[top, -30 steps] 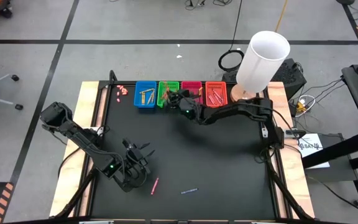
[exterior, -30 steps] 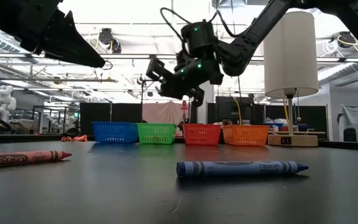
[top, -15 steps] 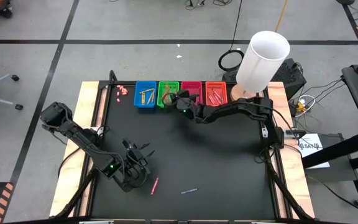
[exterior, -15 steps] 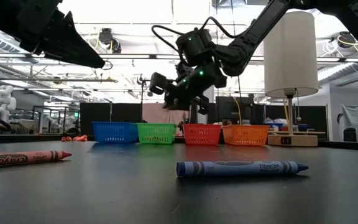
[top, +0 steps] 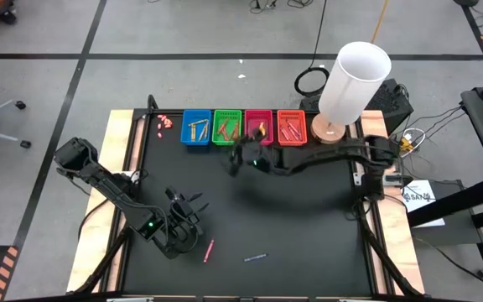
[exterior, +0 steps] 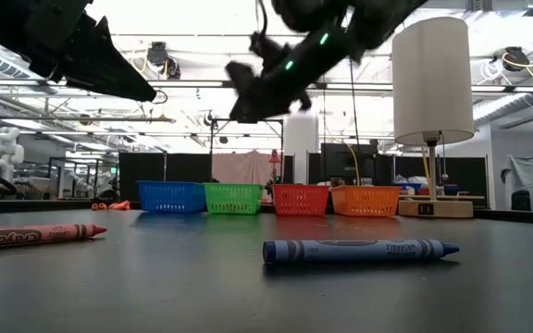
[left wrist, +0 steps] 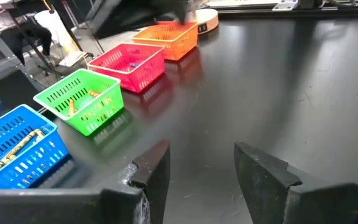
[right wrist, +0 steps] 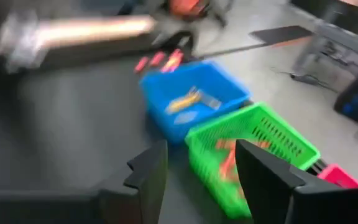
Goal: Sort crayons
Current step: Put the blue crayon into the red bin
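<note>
While most of the crayons already lie in the four small baskets along the far edge of the worktop, two are left on the near part: a red crayon and a blue crayon, near each other, flat on the black surface. In the low view they are the red crayon and the blue crayon, both untouched.

The blue basket holds yellow sticks, the green basket orange ones, the pink basket at least one dark bluish stick, and the orange basket reddish ones. A cluster of tiny pinkish bits lies beside the blue basket. By my reading the sorting is nearly finished, with two crayons to go.

The left hand hovers at the near left of the worktop, just beside the red crayon; its wrist view shows the fingers apart with nothing between them. The right hand is open and empty too, the fingers spread above bare worktop in front of the blue and green baskets.

Compared with a second ago, the right hand has pulled back from over the green and pink baskets toward the middle of the worktop, risen higher in the low view, and gone from shut to open. The left arm and the two loose crayons have not moved.
</note>
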### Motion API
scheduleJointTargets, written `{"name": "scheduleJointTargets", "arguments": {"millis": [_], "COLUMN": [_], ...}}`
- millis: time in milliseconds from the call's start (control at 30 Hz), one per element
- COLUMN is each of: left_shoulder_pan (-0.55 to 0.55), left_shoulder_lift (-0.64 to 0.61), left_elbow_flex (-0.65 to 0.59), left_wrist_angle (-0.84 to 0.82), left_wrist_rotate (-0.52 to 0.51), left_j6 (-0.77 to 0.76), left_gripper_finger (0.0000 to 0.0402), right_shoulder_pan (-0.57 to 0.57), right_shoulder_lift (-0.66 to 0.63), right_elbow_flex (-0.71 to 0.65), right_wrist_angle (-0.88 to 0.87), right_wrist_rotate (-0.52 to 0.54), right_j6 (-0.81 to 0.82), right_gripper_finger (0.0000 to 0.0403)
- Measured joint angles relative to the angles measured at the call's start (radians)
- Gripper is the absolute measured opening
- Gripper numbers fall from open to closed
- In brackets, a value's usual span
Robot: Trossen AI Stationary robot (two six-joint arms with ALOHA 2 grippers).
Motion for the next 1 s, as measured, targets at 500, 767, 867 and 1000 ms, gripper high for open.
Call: {"name": "scheduleJointTargets", "arguments": {"millis": [500, 767, 867, 1000], "left_shoulder_pan": [0.012, 0.033, 0.04, 0.041], "left_shoulder_lift": [0.0, 0.0, 0.0, 0.0], "left_elbow_flex": [0.0, 0.0, 0.0, 0.0], "left_wrist_angle": [0.017, 0.026, 0.026, 0.042], "left_wrist_rotate": [0.0, 0.051, 0.093, 0.098], "left_j6": [-0.001, -0.067, -0.08, -0.08], "left_gripper_finger": [0.0176, 0.0176, 0.0176, 0.0176], "right_shoulder_pan": [0.412, 0.551, 0.584, 0.611], "right_shoulder_lift": [-0.082, -0.083, -0.083, -0.082], "right_elbow_flex": [-0.208, -0.282, -0.282, -0.282], "right_wrist_angle": [-0.277, -0.17, -0.175, -0.164], "right_wrist_rotate": [-0.053, -0.117, -0.271, -0.433], "right_j6": [-0.006, -0.001, 0.011, 0.046], "right_gripper_finger": [0.0169, 0.0169, 0.0169, 0.0169]}}
